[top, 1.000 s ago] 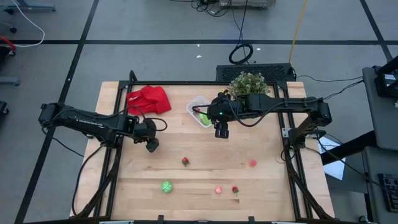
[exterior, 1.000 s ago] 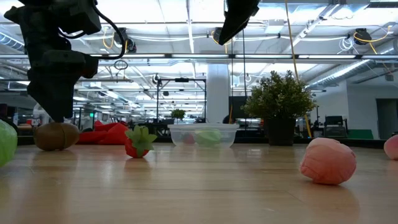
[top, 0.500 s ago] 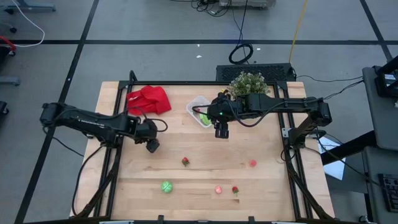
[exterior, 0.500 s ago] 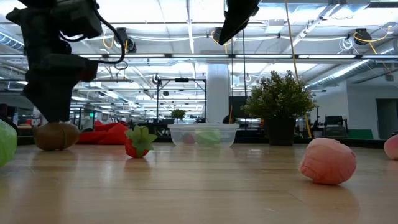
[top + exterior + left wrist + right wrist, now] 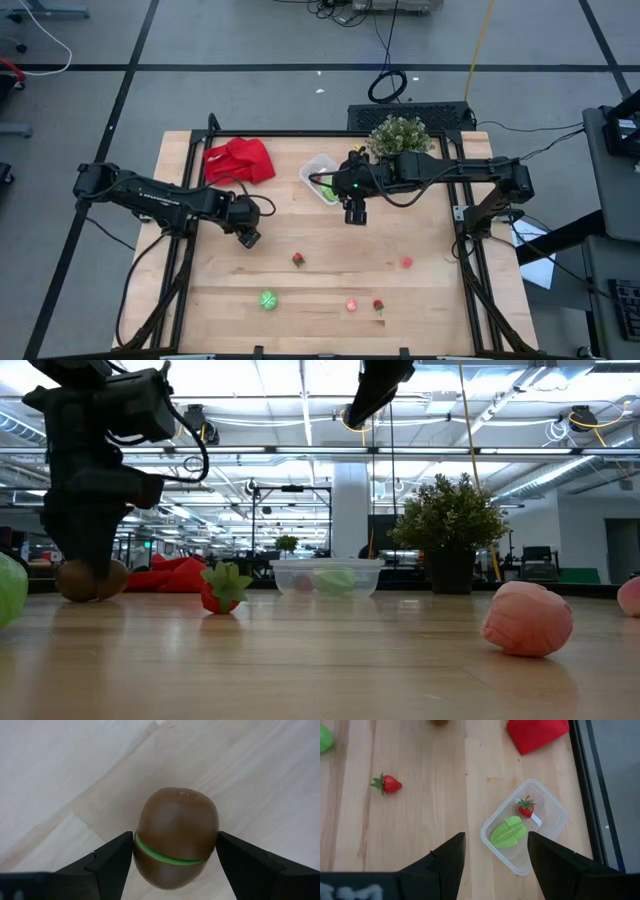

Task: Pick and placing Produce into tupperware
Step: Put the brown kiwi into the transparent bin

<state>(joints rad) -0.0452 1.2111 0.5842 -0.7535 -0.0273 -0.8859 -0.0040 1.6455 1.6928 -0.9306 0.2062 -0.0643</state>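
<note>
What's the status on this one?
Left hand open around the brown fruit on the table. Right hand open above the container. Nothing in the way.

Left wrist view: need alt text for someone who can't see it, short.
The left claw straddles a brown toy kiwi with a green band around it, one dark finger on each side of the fruit. The kiwi rests on the light wooden table, and nothing else is in view.
</note>
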